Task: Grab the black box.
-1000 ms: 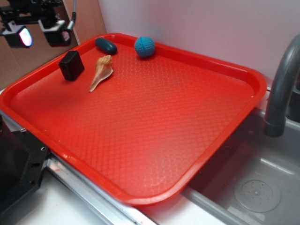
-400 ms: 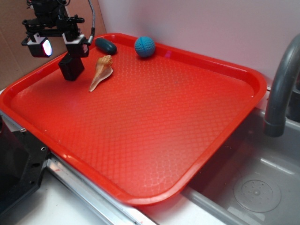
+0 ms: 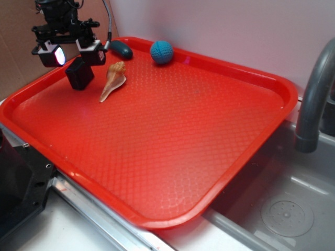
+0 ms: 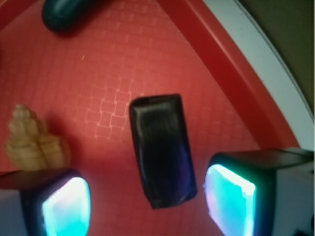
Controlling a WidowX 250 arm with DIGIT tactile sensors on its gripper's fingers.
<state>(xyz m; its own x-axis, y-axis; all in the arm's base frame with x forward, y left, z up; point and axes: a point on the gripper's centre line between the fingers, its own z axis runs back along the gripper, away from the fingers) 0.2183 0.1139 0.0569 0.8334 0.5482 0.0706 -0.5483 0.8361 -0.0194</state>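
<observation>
Closing in, I am watching the gripper (image 3: 73,54), moved from the tray's (image 3: 251,78) corner since a second ago, hanging spread above the black box (image 3: 79,73), which is sitting untouched beside the shell (image 3: 113,80), so descent seems next.

The gripper (image 3: 73,54) is built from black parts: a dark boxy head with short black brackets jutting out at each side. Below it sit two blocky fingers (image 3: 52,54) with white outer shells and black rims. Their inner pads (image 4: 230,199) glow, pale cyan-white up close and purplish from farther off. A grey cable (image 3: 108,21) curves up from the right-hand finger behind the head
</observation>
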